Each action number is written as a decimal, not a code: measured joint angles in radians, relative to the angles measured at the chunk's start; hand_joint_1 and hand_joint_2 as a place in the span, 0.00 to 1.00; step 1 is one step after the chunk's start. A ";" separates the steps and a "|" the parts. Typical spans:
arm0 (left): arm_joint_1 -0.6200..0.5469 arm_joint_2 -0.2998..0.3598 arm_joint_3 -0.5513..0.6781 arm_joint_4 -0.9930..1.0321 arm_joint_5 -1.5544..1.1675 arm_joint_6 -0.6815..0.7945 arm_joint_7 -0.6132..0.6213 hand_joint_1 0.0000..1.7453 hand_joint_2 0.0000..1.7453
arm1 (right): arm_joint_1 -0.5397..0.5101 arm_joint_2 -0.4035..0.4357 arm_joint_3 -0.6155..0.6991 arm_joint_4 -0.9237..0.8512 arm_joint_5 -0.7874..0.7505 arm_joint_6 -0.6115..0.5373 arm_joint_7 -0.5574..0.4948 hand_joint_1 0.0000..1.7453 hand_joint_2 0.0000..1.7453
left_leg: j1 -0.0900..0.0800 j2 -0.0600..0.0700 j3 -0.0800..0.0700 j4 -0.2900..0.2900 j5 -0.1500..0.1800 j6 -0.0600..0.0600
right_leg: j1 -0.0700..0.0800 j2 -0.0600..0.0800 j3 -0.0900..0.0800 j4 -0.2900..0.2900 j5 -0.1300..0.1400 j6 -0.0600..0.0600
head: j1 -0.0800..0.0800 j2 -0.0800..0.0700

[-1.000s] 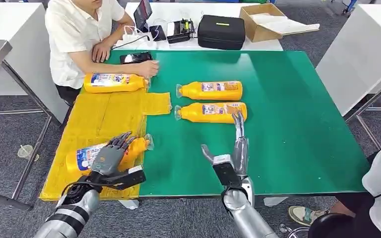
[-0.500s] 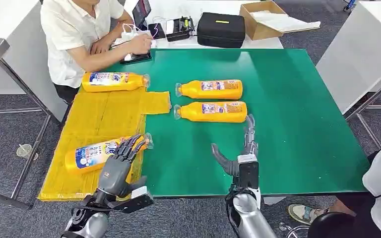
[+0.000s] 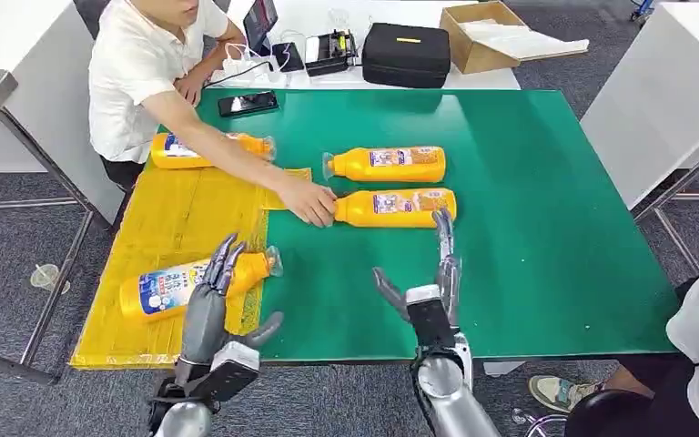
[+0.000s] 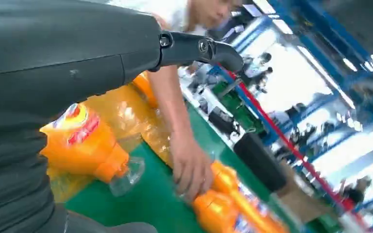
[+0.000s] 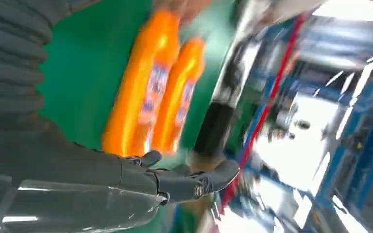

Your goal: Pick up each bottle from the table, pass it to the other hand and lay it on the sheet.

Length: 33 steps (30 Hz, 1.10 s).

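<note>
On grey carpet, green table point(image 3: 528, 182) with yellow sheet point(image 3: 182, 218).

- A person in a white shirt point(image 3: 132, 77) sits at the table's 11 o'clock corner, one arm stretched out over the green table top point(image 3: 528, 182)
- A black phone point(image 3: 248, 103) lies on the green near 11 o'clock
- A black case point(image 3: 407, 56) sits on the white table at 12 o'clock
- An open cardboard box point(image 3: 487, 36) stands at 1 o'clock
- A shoe point(image 3: 557, 393) shows on the grey carpet at 5 o'clock
</note>
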 measured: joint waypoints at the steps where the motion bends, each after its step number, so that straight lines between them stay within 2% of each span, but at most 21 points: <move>1: 0.011 -0.015 0.009 -0.009 0.071 -0.014 0.003 0.00 1.00 | -0.006 -0.003 0.000 0.010 0.074 -0.048 0.034 0.00 1.00 | 0.000 0.000 0.000 0.000 0.000 0.000 | 0.000 0.000 0.000 0.000 0.000 0.000 | 0.000 0.000; 3: 0.029 -0.035 0.016 -0.018 0.167 -0.039 0.022 0.00 1.00 | -0.022 -0.020 0.001 0.039 0.248 -0.102 0.131 0.00 1.00 | 0.000 0.000 0.000 0.000 0.000 0.000 | 0.000 0.000 0.000 0.000 0.000 0.000 | 0.000 0.000; 5: 0.045 -0.048 0.016 -0.020 0.205 -0.053 0.034 0.00 1.00 | -0.051 -0.065 0.009 0.090 0.403 -0.090 0.239 0.00 1.00 | 0.000 -0.001 0.000 0.000 0.000 0.000 | 0.000 0.000 0.000 0.000 0.000 0.000 | 0.000 0.000; 11: 0.067 -0.068 0.017 -0.024 0.237 -0.064 0.051 0.00 1.00 | -0.106 -0.140 0.018 0.185 0.505 -0.065 0.338 0.00 1.00 | -0.001 0.000 0.000 0.000 0.000 0.000 | 0.000 0.000 0.001 0.000 0.001 0.001 | 0.000 0.000; 14: 0.071 -0.077 0.018 -0.025 0.290 -0.084 0.098 0.00 1.00 | -0.138 -0.170 0.037 0.245 0.618 -0.019 0.445 0.00 1.00 | 0.000 -0.001 0.000 0.000 0.000 0.000 | 0.000 0.000 0.001 0.000 0.001 0.000 | 0.000 0.000; 21: 0.074 -0.083 0.021 -0.022 0.308 -0.072 0.159 0.00 1.00 | -0.168 -0.198 0.047 0.339 0.591 0.081 0.503 0.00 1.00 | 0.000 0.000 0.000 0.000 0.000 0.000 | 0.000 0.000 0.000 0.000 0.000 0.000 | 0.000 0.000; 28: 0.074 -0.087 0.022 -0.019 0.308 -0.075 0.171 0.00 1.00 | -0.183 -0.204 0.047 0.373 0.585 0.105 0.515 0.00 1.00 | 0.000 0.000 0.000 0.000 0.000 0.000 | 0.000 0.000 0.000 0.000 0.000 0.000 | 0.000 0.000; 33: 0.073 -0.088 0.023 -0.012 0.310 -0.098 0.203 0.00 1.00 | -0.217 -0.216 0.058 0.407 0.602 0.174 0.562 0.00 1.00 | 0.000 0.000 0.000 0.000 0.000 0.000 | 0.000 0.000 0.001 0.000 0.001 0.000 | 0.000 0.000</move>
